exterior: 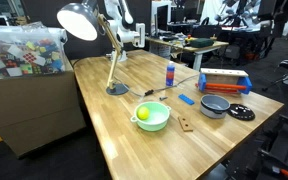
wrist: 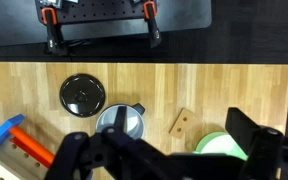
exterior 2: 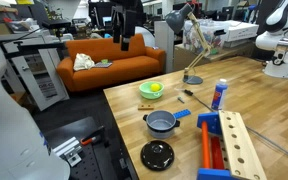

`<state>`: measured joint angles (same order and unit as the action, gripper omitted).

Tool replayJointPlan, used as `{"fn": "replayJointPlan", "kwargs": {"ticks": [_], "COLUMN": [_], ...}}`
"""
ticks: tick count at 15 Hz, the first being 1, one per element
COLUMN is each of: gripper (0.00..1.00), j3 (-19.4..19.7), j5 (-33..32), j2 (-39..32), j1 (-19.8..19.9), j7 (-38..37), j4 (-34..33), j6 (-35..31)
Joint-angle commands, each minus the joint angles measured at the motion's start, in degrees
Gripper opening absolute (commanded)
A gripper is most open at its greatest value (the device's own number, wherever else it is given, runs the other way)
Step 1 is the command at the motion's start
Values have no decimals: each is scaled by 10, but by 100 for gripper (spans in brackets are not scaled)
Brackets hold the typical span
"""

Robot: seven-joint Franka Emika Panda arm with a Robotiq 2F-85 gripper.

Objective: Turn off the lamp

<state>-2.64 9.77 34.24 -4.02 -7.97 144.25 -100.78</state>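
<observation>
Lamp: the lamp (exterior: 112,60) is standing upright near a far corner of the desk (exterior: 114,135), showing in both exterior views. Its round dark base is resting on the wood and its wooden arm is slanting up to the silver dome shade.
Light: the lamp is shining.
Fingers: the fingers (wrist: 254,140) are hanging released and spread wide, high above the desk and well apart from the lamp.
Arm: the white robot arm (exterior: 129,35) is rising behind the lamp in an exterior view.
Bowl: a green bowl (exterior: 151,116) is sitting near the lamp's base, toward the camera, holding a yellow ball (exterior: 143,113).
Bottle: a blue bottle (exterior: 170,72) with a white cap is standing upright near the lamp's base, apart from it.
Pot: a grey pot (exterior: 215,105) is sitting farther from the lamp than the bowl, with a black lid (exterior: 242,113) lying just beside it.
Toy: a red, blue and wooden toy (exterior: 225,82) is lying beyond the bottle, away from the lamp.
</observation>
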Motion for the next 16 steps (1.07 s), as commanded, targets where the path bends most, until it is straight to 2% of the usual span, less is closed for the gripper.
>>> {"fn": "replayJointPlan", "kwargs": {"ticks": [1, 11, 16], "gripper": [100, 100, 100], "j3": [-6, -6, -49], "j5": [3, 3, -42], "j2": [0, 0, -62], "j1": [7, 7, 7], "j7": [3, 3, -34], "j4": [-1, -1, -36], "j6": [2, 2, -83]}}
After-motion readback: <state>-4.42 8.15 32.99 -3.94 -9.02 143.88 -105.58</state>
